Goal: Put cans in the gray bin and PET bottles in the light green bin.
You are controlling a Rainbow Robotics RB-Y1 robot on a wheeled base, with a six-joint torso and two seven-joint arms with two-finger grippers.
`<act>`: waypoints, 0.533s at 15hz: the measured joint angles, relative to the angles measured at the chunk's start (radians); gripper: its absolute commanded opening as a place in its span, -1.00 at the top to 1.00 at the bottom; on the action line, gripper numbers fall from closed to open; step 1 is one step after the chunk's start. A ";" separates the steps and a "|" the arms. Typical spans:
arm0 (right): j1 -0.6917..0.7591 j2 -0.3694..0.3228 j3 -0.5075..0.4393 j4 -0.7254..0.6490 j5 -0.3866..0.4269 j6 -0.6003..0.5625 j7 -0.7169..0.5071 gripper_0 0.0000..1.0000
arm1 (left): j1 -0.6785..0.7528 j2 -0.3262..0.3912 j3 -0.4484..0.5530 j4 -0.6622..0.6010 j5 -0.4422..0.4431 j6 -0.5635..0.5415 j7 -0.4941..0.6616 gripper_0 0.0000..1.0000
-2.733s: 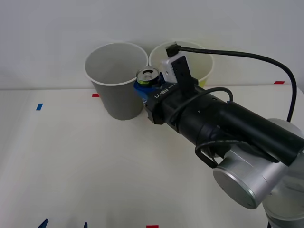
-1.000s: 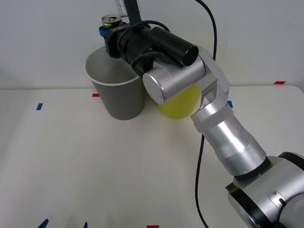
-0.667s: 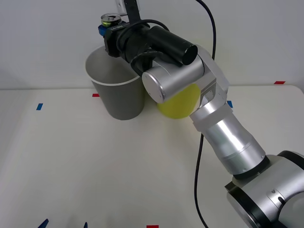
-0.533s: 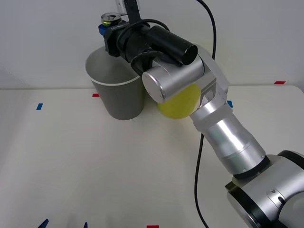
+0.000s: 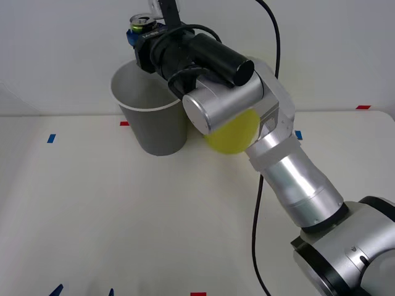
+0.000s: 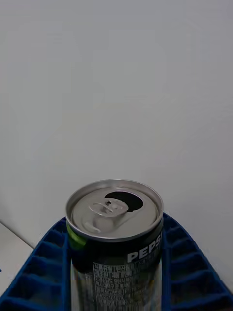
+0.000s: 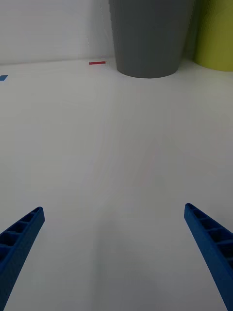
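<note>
Front view: I have the right gripper (image 5: pixel 137 34) up at the top of the frame, left of centre, clamped on the can (image 5: pixel 141 23), which stands upright above the far rim of the gray bin (image 5: pixel 154 120). The light green bin (image 5: pixel 234 132) sits just beside the gray one toward the right of the frame, mostly hidden behind my arm. In the right wrist view I see blue fingers (image 6: pixel 43 262) hugging both sides of the can (image 6: pixel 114 228). My left gripper (image 7: pixel 114 252) hangs wide open low over the white table (image 7: pixel 116 160).
</note>
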 measured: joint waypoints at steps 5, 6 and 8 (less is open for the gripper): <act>0.004 0.016 0.002 -0.002 0.014 -0.002 0.018 -1.00 | 0.000 0.000 0.000 0.000 0.000 0.000 0.000 -1.00; 0.010 0.018 0.003 -0.010 0.014 -0.003 0.026 -1.00 | 0.000 0.000 0.000 0.000 0.000 0.000 0.000 -1.00; 0.041 0.007 0.007 -0.079 0.012 -0.004 0.040 -1.00 | 0.000 0.000 0.000 0.000 0.000 0.000 0.000 -1.00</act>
